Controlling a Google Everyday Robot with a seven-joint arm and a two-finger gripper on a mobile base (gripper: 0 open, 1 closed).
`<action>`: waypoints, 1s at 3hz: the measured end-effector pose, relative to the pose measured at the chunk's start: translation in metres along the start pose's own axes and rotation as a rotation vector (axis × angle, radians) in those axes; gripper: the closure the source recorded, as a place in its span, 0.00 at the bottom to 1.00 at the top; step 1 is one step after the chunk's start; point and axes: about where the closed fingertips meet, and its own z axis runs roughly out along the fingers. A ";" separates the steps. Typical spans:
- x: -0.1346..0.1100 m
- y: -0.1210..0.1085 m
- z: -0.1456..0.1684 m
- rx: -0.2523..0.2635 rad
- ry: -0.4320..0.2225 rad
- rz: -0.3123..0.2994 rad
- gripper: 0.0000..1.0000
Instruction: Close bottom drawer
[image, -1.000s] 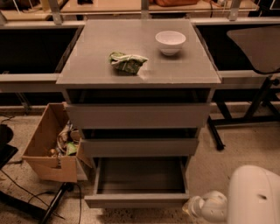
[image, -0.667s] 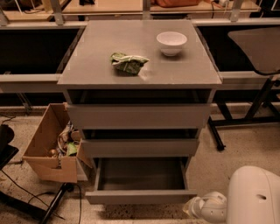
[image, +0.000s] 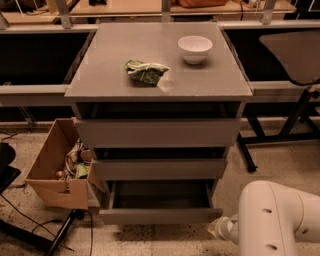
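- The bottom drawer (image: 160, 216) stands pulled out, lowest of three in the grey cabinet, its shallow box showing.
- The end effector (image: 218, 228) sits low, just beside the drawer front's right corner; released or clenched, I cannot tell.
- On the surface (image: 110, 75) lie a white bowl (image: 195, 48) and a crumpled green packet (image: 146, 71), apart.

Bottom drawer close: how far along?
Done: part of the push; the grey flat-fronted bottom drawer stands pulled out, its box exposed. In hand: the gripper sits low beside the drawer front's right corner. Left: push it in flush under the grey middle drawer.
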 end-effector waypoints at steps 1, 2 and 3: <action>-0.007 -0.024 -0.003 0.024 -0.035 0.005 1.00; -0.026 -0.056 0.008 0.030 -0.078 -0.062 1.00; -0.026 -0.056 0.008 0.030 -0.078 -0.062 1.00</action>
